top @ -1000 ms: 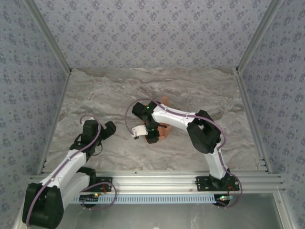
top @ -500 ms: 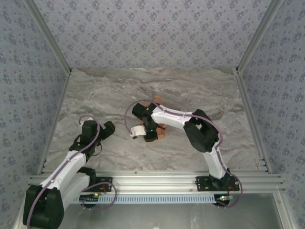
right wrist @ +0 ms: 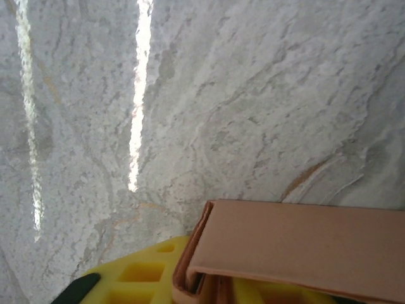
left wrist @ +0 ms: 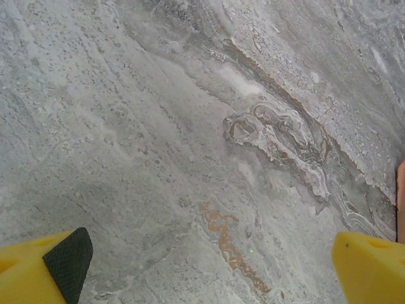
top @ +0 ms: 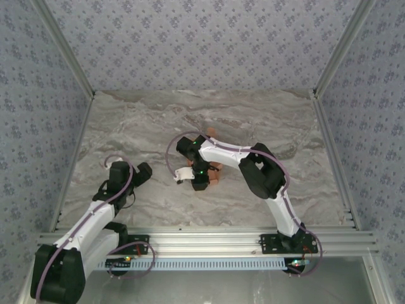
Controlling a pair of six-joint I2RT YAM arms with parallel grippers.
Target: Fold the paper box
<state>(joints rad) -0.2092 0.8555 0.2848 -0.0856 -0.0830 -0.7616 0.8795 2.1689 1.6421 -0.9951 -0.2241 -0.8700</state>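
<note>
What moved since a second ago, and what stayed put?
The right arm's elbow swung a little left, and the paper box at the right hand shifted slightly left with it. The left hand stayed open and parked over the table.

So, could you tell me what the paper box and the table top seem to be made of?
The paper box looks like thin salmon-orange card, matte, judging by its crisp fold and thin edge. The table top looks like grey veined marble or a marble-print laminate; glare streaks suggest a smooth, semi-gloss finish.
</note>
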